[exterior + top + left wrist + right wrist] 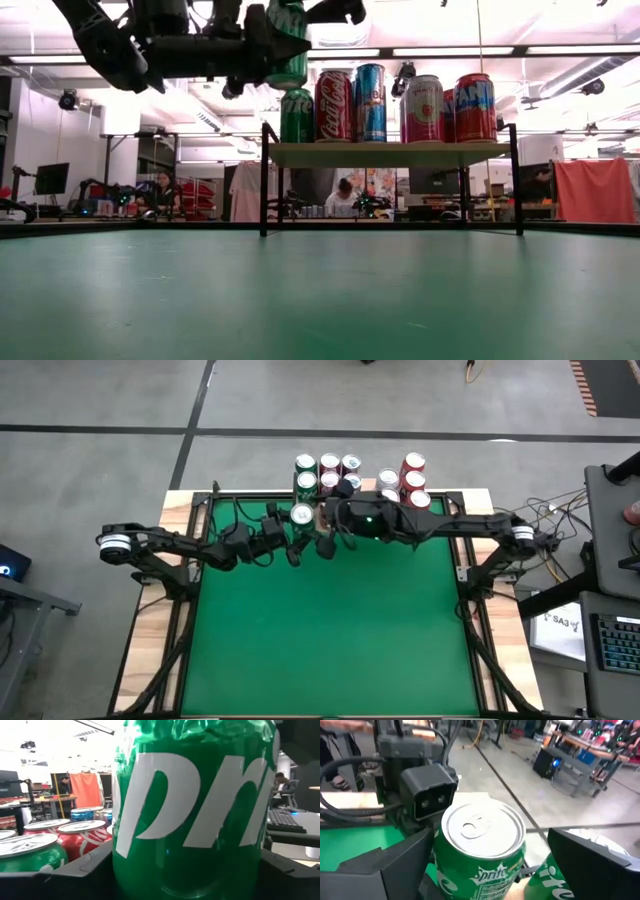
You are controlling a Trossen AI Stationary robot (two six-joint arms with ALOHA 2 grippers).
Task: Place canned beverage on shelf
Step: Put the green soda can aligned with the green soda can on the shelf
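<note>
carrying the green sprite can [288, 40] in mid-air above the shelf's [390, 153] near-left corner, the left gripper [297, 538] has its fingers clamped on the can; the right gripper [328, 530] has its fingers spread wide around it. next, probably handing it over to the right gripper.

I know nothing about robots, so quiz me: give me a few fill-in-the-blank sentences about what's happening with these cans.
1. The left hand grips a green ____ can.
2. That can hangs in the air, ____ than the cans standing on the shelf.
3. The right hand has its fingers ____ on either side of the held can.
4. On the shelf, the red Coca-Cola can stands between a green can and a ____ can.

Missing words: Sprite; higher; open; blue
</note>
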